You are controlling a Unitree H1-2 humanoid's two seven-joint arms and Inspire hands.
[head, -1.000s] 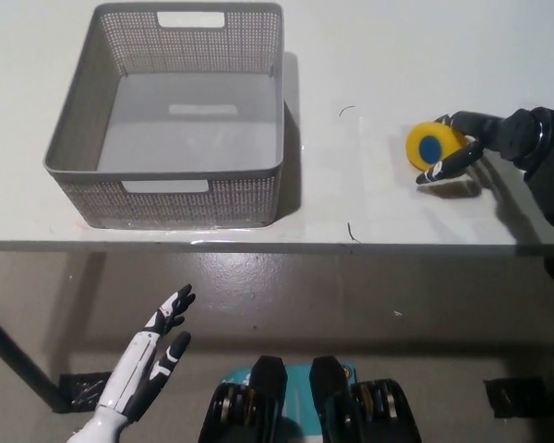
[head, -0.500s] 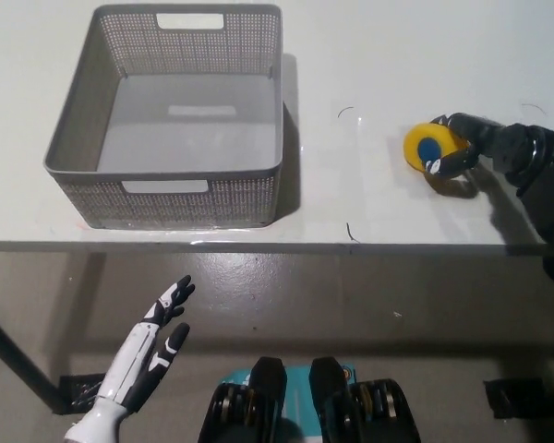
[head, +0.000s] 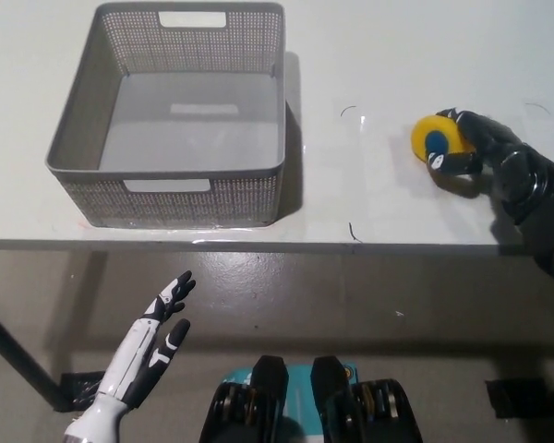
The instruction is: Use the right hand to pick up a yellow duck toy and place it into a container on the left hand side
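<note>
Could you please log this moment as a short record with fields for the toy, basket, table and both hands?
toy: yellow duck toy with a blue spot, on the table's right side
basket: grey basket, empty, on the table's left side
table: white table
right hand: black right hand, fingers wrapped around the toy
left hand: white left hand, open, low below the table edge, resting
toy in basket: not yet

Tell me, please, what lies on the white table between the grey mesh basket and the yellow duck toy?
Nothing: the head view shows bare white table between the grey mesh basket and the yellow duck toy.
</note>
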